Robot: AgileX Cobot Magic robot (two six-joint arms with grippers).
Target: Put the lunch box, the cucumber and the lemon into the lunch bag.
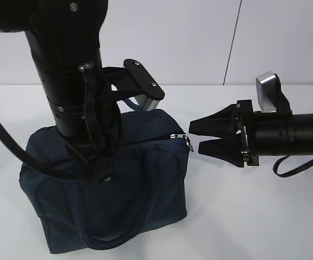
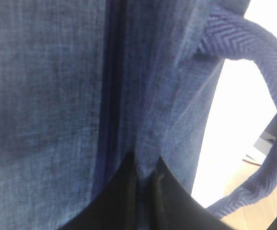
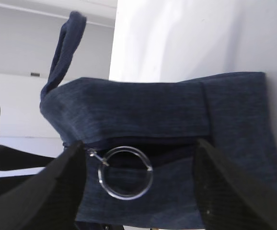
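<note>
Looming largest in the exterior view, the left arm (image 1: 72, 81) comes down over the lunch bag (image 1: 140, 184) and covers much of its top; its upper end is cut off by the frame edge. Its left gripper (image 2: 141, 191) cannot be seen from outside. In the left wrist view the fingers (image 2: 165, 196) stand clenched together, with a small fold of the navy fabric rising at the fingertips beside the zipper seam (image 2: 112, 96) — whether the fabric is actually pinched cannot be made out. One looped handle (image 2: 258, 100) arcs along the right of that view, partly out of frame.

The lunch bag stands on the white counter (image 1: 254, 216), left of centre, its zipper line appearing closed. Its lower left corner lies just inside the picture. A second handle hangs down the front face.

Lunch box, cucumber and lemon appear in no view.

Further right, the right gripper (image 1: 195, 136) lies level, jaws released and apart, fingertips just beside the bag's right top corner where the zipper pull (image 1: 187, 142) sits. From the right wrist view the silver ring pull (image 3: 125, 172) hangs between the two spread fingers — touching neither.
</note>
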